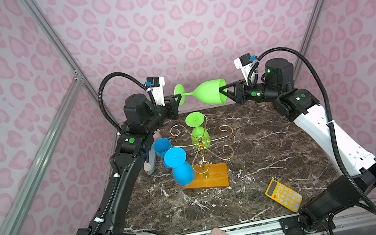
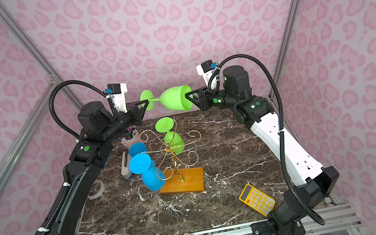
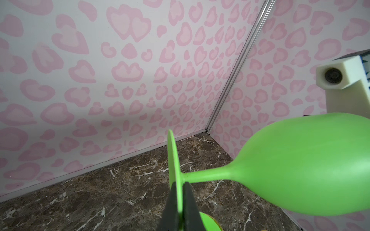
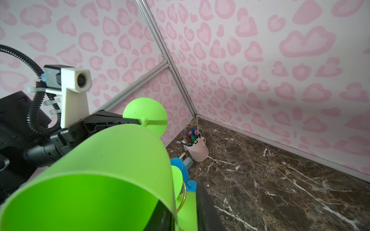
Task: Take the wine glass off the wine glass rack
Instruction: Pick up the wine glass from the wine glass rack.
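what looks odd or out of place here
A green wine glass hangs sideways in mid-air above the table, the left claw pinching its foot and the right claw straddling its rim. The calculator lies askew.

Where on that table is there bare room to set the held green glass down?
Roomiest: bare marble between the wine glass rack and right arm, behind the yellow calculator. Also the strip before the wooden base. Crowded: rack's left, with blue glasses and pen cup.
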`<state>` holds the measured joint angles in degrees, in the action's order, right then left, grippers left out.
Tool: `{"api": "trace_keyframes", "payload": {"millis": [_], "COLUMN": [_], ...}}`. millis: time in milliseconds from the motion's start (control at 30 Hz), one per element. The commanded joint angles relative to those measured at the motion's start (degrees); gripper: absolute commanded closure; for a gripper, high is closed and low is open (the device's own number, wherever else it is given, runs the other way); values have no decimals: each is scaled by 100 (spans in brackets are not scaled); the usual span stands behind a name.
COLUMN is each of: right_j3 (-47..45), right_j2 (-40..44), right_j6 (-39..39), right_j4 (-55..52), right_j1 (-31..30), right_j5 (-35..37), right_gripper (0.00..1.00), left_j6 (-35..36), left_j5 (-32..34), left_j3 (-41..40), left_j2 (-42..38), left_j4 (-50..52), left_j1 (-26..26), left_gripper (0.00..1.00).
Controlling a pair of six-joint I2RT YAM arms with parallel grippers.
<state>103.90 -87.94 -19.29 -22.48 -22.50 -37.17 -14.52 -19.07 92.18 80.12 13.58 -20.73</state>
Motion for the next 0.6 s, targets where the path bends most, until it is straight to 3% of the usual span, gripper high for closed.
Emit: {"api": "trace_keyframes", "payload": {"millis": [0, 100, 200, 267, 400, 567], "right_j3": [66, 156, 213, 282, 397, 645], "right_j2": [-65, -113, -106, -121, -153, -214], "right_j6": [-20, -11, 8, 1, -34, -39], "right_j4": [18, -80, -157, -216, -295, -701], "right_j1": [-17, -17, -17, -17, 13, 167], "right_j5": [8, 44, 143, 186, 270, 604], "right_gripper": [83, 92, 100, 100, 100, 100], "left_j6": [-33, -26, -7, 11, 72, 290], "left_j5": [-113, -63, -9, 38, 198, 646], "left_j3": [89, 81, 48, 46, 37, -60], "left_j2": [21, 15, -17, -36, -82, -234], "left_j4": [-207, -205, -205, -207, -189, -204], "left_j1": [16, 19, 19, 25, 43, 59], "left_gripper": [96, 96, 86, 78, 55, 14]}}
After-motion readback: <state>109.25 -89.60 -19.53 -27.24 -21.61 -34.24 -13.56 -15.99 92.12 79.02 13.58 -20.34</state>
